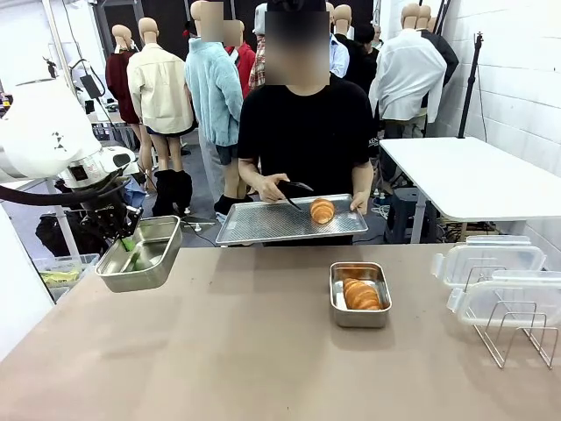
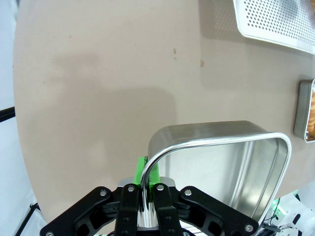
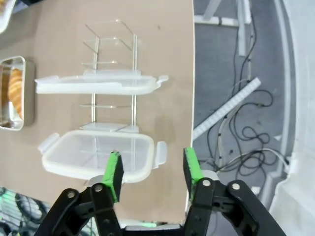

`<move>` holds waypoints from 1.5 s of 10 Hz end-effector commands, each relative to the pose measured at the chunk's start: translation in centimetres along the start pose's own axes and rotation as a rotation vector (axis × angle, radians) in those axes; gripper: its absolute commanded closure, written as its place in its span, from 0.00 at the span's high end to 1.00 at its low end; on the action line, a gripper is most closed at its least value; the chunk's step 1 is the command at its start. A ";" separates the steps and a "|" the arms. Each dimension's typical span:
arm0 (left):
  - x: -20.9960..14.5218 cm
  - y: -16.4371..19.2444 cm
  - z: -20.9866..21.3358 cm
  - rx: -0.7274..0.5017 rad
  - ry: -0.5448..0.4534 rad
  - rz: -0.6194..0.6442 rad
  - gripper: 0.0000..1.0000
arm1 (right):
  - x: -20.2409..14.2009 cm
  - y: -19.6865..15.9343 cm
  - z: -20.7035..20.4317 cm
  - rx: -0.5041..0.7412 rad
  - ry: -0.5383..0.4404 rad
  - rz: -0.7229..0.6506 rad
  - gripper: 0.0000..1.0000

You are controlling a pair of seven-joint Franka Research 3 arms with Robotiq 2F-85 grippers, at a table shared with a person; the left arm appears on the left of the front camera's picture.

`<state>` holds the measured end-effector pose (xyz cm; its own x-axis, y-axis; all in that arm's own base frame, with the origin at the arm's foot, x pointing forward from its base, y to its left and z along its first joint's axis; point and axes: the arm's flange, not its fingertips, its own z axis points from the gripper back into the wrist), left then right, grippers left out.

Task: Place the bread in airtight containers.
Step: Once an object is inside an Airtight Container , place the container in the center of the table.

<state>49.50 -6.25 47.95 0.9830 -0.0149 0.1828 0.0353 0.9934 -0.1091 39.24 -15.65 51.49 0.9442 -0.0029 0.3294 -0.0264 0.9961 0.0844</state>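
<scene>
Bread (image 1: 360, 295) lies in the filled container (image 1: 359, 318), which stands on the table (image 1: 219, 360) well apart from both grippers. In the left wrist view, that container shows far beyond the fingertips at the picture's right edge. A second croissant (image 1: 322, 210) rests on the perforated tray (image 1: 263, 224) that the person holds at the far side, with black tongs (image 1: 294, 188) in one hand (image 1: 267, 189).

The left gripper (image 2: 146, 172) is clamped on the rim of the empty container (image 2: 206, 132). One green pad (image 2: 140, 169) sits on the outer wall and the pan extends forward of the fingers, tilted.

The right gripper (image 3: 152, 169) has its jaws spread wide. A clear lid (image 3: 93, 155) leans in the wire rack just ahead of the pads, its end tab showing between them. A second lid (image 3: 98, 83) sits farther ahead in the wire rack (image 3: 115, 49).
</scene>
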 end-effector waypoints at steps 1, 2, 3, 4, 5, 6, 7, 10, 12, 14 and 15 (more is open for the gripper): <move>0.2 -0.1 0.3 -0.003 -0.011 0.009 0.00 | -0.6 0.4 0.8 0.017 0.006 -0.019 1.00; 0.2 -0.1 0.3 -0.003 -0.011 0.009 0.00 | -0.9 0.2 1.1 0.013 -0.002 -0.027 1.00; 0.2 -0.1 0.3 -0.003 -0.011 0.009 0.00 | -1.3 0.2 1.5 0.006 0.000 -0.033 1.00; 0.2 -0.1 0.3 -0.003 -0.011 0.009 0.00 | -1.5 0.4 1.9 0.003 0.005 -0.027 1.00; 0.2 -0.1 0.3 -0.003 -0.011 0.009 0.00 | -1.6 0.7 2.2 0.008 0.012 -0.007 1.00; 0.2 -0.1 0.3 -0.003 -0.011 0.009 0.00 | -1.5 1.1 2.5 0.015 0.016 -0.004 1.00; 0.2 -0.1 0.3 -0.003 -0.011 0.009 0.00 | -1.3 1.5 2.5 0.005 0.039 0.000 1.00; 0.2 -0.1 0.3 -0.003 -0.011 0.009 0.00 | -1.2 0.3 2.4 0.016 0.003 -0.001 1.00; 0.2 -0.1 0.3 -0.003 -0.011 0.009 0.00 | -1.2 0.3 2.4 0.016 0.003 -0.001 1.00; 0.2 -0.1 0.3 -0.003 -0.011 0.009 0.00 | -1.2 0.3 2.4 0.016 0.003 -0.001 1.00; 0.2 -0.1 0.3 -0.003 -0.011 0.009 0.00 | -1.2 0.3 2.4 0.016 0.003 -0.001 1.00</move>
<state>49.50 -6.25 47.94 0.9831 -0.0149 0.1826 0.0353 0.9934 -0.1091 37.13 -15.36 53.55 0.9476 0.0012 0.3194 -0.0347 0.9944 0.0993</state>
